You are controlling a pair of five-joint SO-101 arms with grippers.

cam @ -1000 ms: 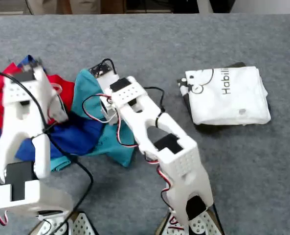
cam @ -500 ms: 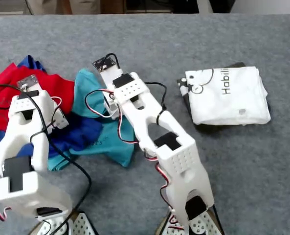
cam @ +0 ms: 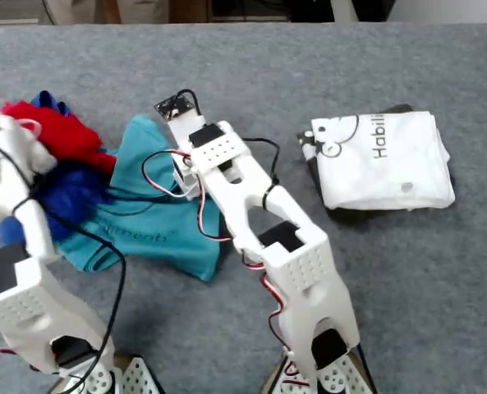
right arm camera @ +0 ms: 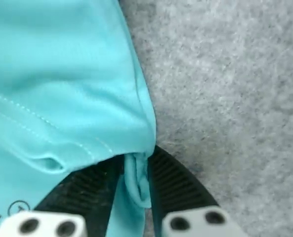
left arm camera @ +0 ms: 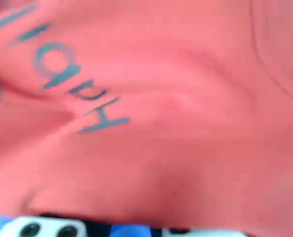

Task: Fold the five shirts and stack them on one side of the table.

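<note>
At the far left of the high view, my left gripper [cam: 29, 138] is shut on the bunched red shirt [cam: 58, 135]. In the left wrist view, the red shirt [left arm camera: 151, 98] with dark print lies right against the camera. A blue shirt [cam: 71, 193] sits crumpled just below the red one. The teal shirt [cam: 157, 226] lies spread between the arms. My right gripper [cam: 171, 130] is at its right edge. In the right wrist view, my right gripper [right arm camera: 136, 170] is shut on a fold of the teal shirt's [right arm camera: 62, 84] hem.
On the right side of the grey table [cam: 309, 74], a folded white shirt [cam: 383, 160] lies on top of a folded black one [cam: 314, 168]. Bare table lies behind the shirts and between the right arm and the folded pile.
My left arm has swung left, pulling the red shirt into a bunch and dragging the blue shirt off the teal one. My right gripper shifted slightly away, then held still.
</note>
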